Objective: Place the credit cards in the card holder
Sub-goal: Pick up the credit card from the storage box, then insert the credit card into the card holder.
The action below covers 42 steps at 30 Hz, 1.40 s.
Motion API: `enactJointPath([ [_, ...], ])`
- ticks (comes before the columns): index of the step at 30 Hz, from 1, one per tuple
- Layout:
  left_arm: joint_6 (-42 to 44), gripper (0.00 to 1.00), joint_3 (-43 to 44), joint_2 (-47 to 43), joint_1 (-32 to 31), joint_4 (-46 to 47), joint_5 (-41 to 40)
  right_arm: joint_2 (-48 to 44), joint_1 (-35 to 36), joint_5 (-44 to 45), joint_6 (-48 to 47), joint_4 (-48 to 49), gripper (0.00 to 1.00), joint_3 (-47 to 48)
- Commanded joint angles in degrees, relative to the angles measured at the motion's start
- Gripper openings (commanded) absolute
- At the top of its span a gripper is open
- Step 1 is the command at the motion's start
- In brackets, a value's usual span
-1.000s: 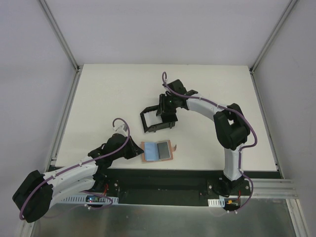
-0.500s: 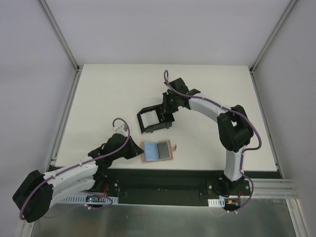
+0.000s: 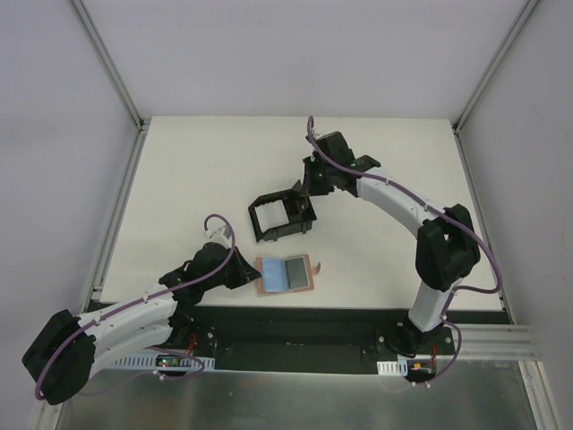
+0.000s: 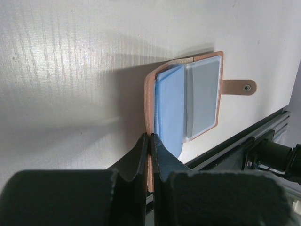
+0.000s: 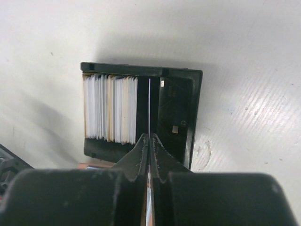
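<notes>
The tan card holder (image 3: 304,263) lies open near the table's front edge. A light blue plastic sleeve (image 4: 169,110) and a grey one (image 4: 203,99) sit in its two halves. My left gripper (image 4: 150,136) is shut on the card holder's left tan edge (image 4: 149,99); it also shows in the top view (image 3: 244,273). My right gripper (image 5: 149,136) is shut on a thin card (image 5: 149,108) seen edge-on, held above the black box (image 5: 176,110). In the top view the right gripper (image 3: 308,192) hovers over the box's right end.
The black box frame (image 3: 280,218) stands mid-table with a stack of white cards (image 5: 110,108) on edge in its left part. The card holder's snap tab (image 4: 240,87) points to the right in the top view.
The right arm has risen and pulled back to the right, lifting the thin card up from the black box, which shifted slightly left. The left gripper and card holder have not moved.
</notes>
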Motion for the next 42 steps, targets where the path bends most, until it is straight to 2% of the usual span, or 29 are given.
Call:
enactJointPath([
  [1, 0.4, 0.00, -0.9, -0.7, 0.2, 0.7, 0.6, -8.2, 0.2, 1.3, -1.1, -0.7, 0.01, -0.4],
  [3, 0.4, 0.00, -1.1, -0.7, 0.1, 0.7, 0.7, -12.9, 0.2, -0.6, 1.2, 2.2, 0.00, -4.9],
  [8, 0.2, 0.00, -1.9, -1.0, 0.1, 0.7, 0.5, -27.0, 0.3, -6.5, 11.8, 14.6, 0.00, -23.1],
  [11, -0.2, 0.00, -2.5, -1.0, 0.1, 1.0, 0.6, -32.6, 3.1, -7.7, 18.2, 23.7, 0.00, -35.0],
  [15, -0.4, 0.00, -3.1, -1.1, 0.1, 1.1, 0.8, -36.3, 10.5, -4.0, 24.8, 31.3, 0.00, -45.8],
  [18, -0.7, 0.00, -3.4, -1.1, 0.1, 1.3, 0.4, -35.4, 14.6, -2.6, 28.5, 35.8, 0.00, -50.5],
  [24, -0.9, 0.00, -3.4, -0.7, 0.1, 1.9, 0.7, -28.1, 17.7, -2.3, 32.4, 46.9, 0.00, -55.2],
  [42, -1.1, 0.00, -4.0, -0.9, 0.1, 1.9, 0.4, -18.9, 18.1, -1.8, 35.1, 54.4, 0.00, -58.7],
])
